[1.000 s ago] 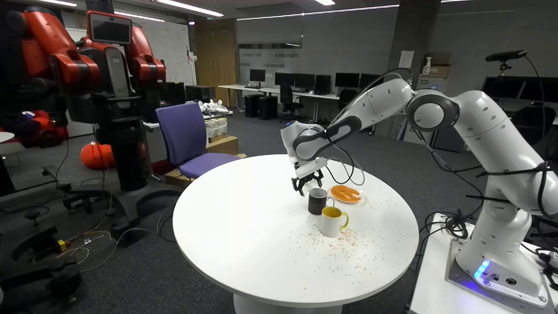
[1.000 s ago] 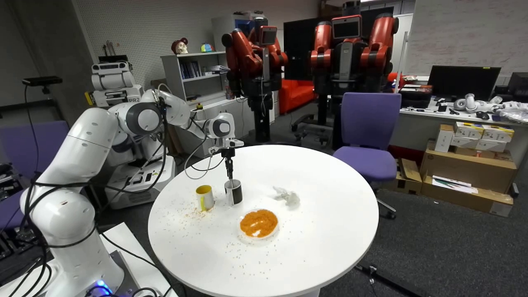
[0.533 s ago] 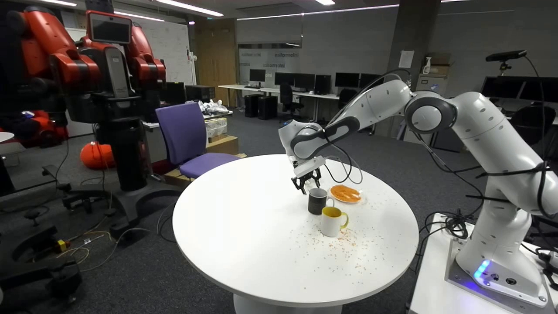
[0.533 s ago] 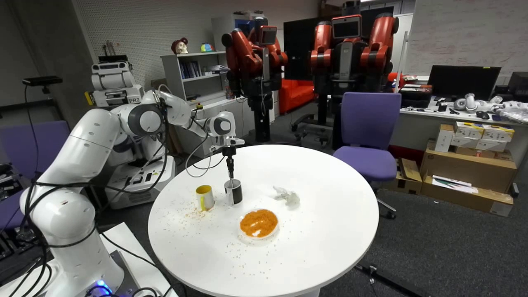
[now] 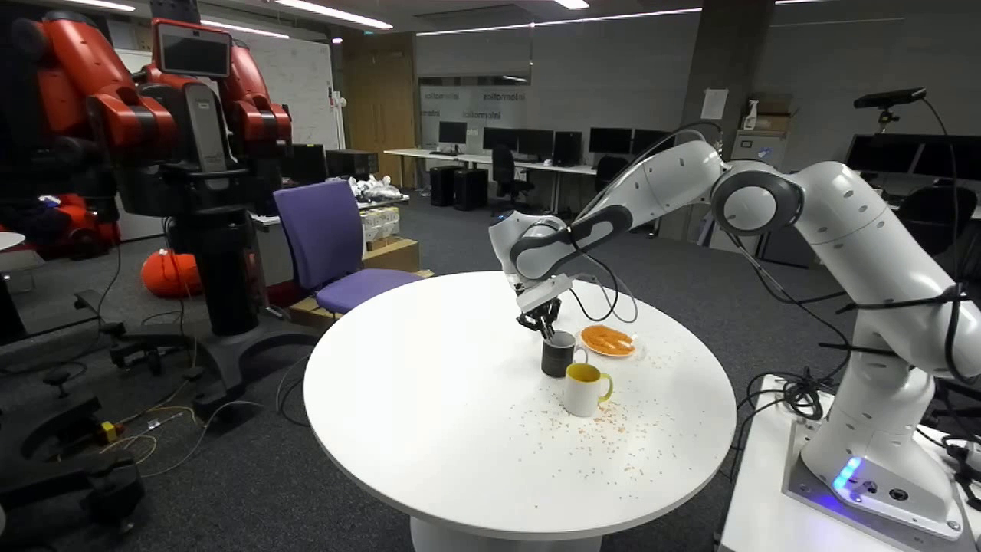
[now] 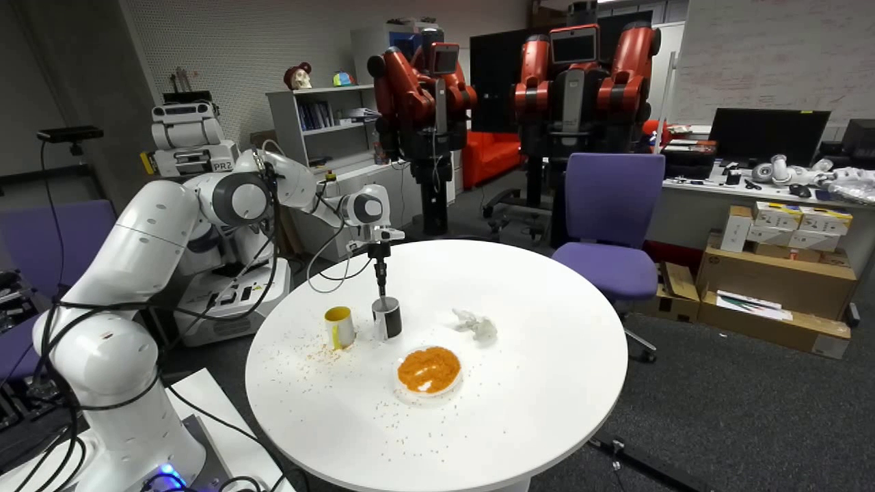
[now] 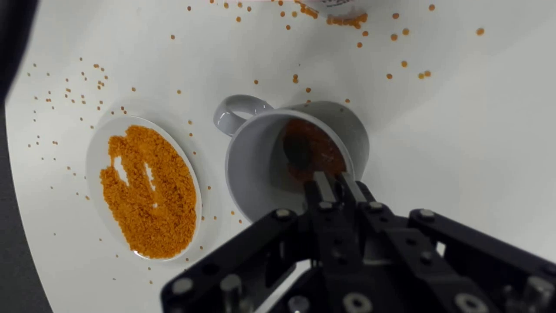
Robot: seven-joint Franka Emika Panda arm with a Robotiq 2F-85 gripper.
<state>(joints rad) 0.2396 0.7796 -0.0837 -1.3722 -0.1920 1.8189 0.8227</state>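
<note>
Black two-finger metal pincer (image 7: 338,184): jaws nearly together, a narrow slit between them; set at the rim of a black-and-grey cylindrical mug (image 7: 249,169), whose wall they appear to pinch roughly opposite the handle (image 7: 222,117); the contact itself is partly hidden.

The mug: upright on the round white table (image 5: 398,383); a reddish-brown patch at its bottom, contents or reflection, cannot be told.

Neighbours: white mug with yellow lining and yellow handle (image 5: 580,399), near; white round plate (image 7: 94,156), near, spread with orange grains (image 7: 160,213); crumpled whitish film or tissue (image 6: 478,328), in an exterior view; loose orange grains (image 7: 394,37), scattered over the tabletop.

Handling notes: step in hand, as judged, a hold at the rim; best done with one pad flat inside the wall and one flat outside; pressure firm enough to prevent slipping, gentle enough not to rock the mug; a one-sided hold may let it swing, so the rim wants keeping level against spills; any lift should go straight up, lest the base drag through grains; room is tightest toward plate and yellow-lined mug, so sideways motion there calls for care.
</note>
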